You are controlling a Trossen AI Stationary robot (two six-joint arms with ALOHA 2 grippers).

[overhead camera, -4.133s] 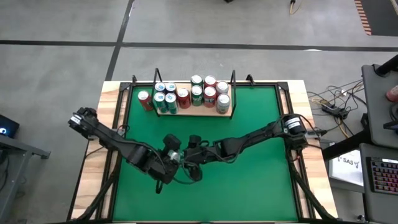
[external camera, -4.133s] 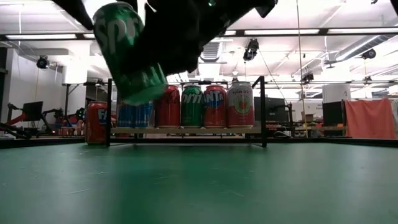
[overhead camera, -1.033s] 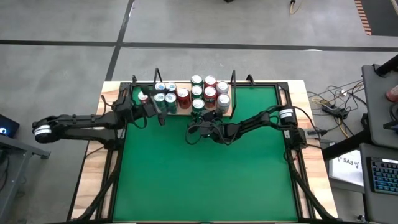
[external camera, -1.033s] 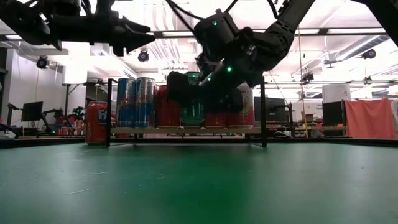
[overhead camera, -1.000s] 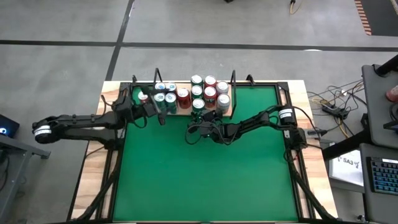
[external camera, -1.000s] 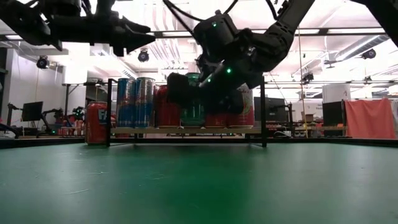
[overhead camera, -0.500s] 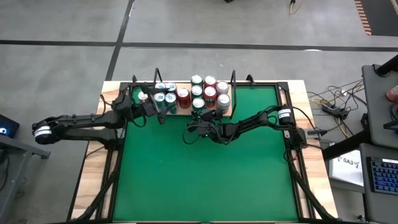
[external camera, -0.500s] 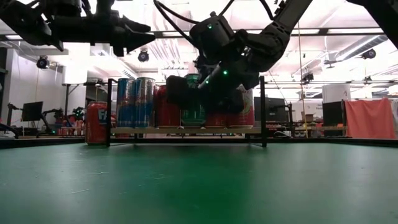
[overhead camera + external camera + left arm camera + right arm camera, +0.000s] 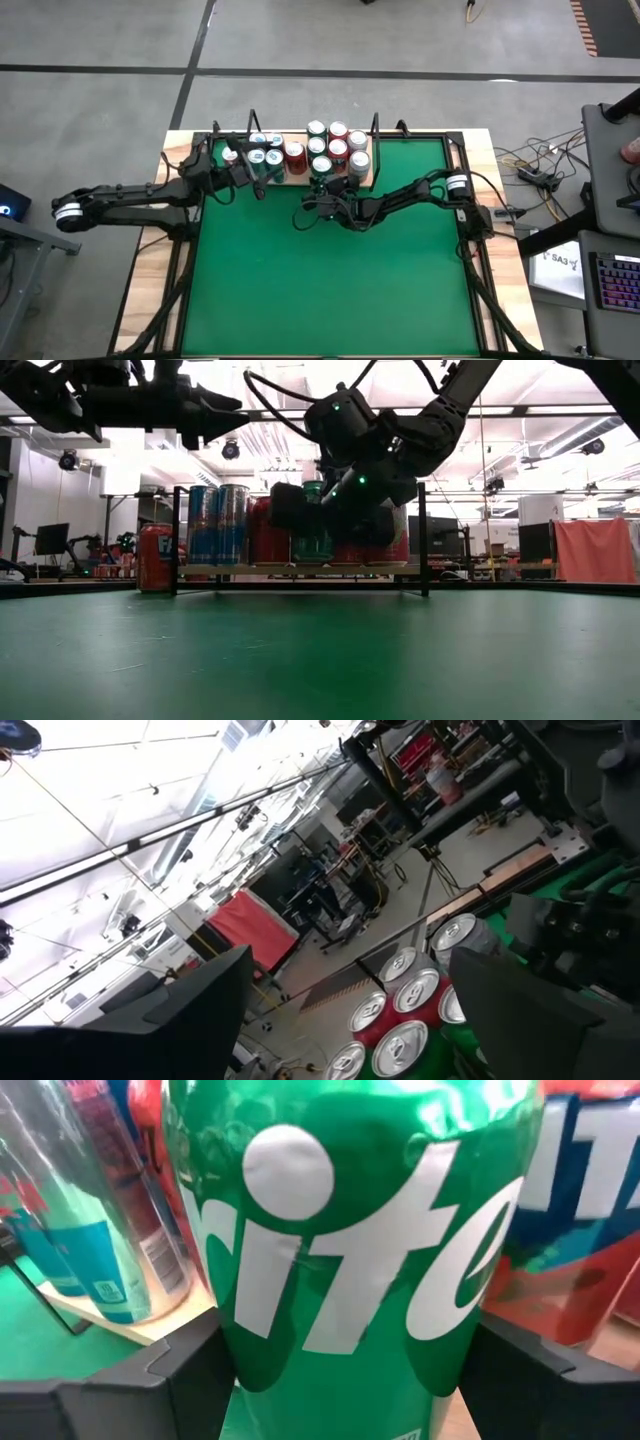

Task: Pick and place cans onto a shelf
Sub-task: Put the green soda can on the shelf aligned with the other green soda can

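The shelf (image 9: 296, 179) stands at the table's far edge, its light-wood board (image 9: 300, 569) carrying several upright red, green and blue cans (image 9: 338, 148). My right gripper (image 9: 320, 184) is at the shelf's near edge, shut on a green can (image 9: 350, 1230) that stands in the front row (image 9: 312, 525). Whether that can's bottom rests on the board is hidden by the gripper. My left gripper (image 9: 250, 178) hovers open over the shelf's left end, above the can tops (image 9: 400, 1020), with nothing between its fingers. My right gripper pinches the green can's round side wall (image 9: 232, 1330) between its two fingers (image 9: 165, 1380), one on either side. The fingers come roughly level from the table's near side. The can stays upright among the other cans on the shelf.
A red can (image 9: 155, 557) stands on the green table just left of the shelf's left black wire upright (image 9: 176, 540). Blue cans (image 9: 218, 525) stand left of the held can, red ones (image 9: 590, 1240) close beside it. The near part of the table (image 9: 330, 290) lies bare.
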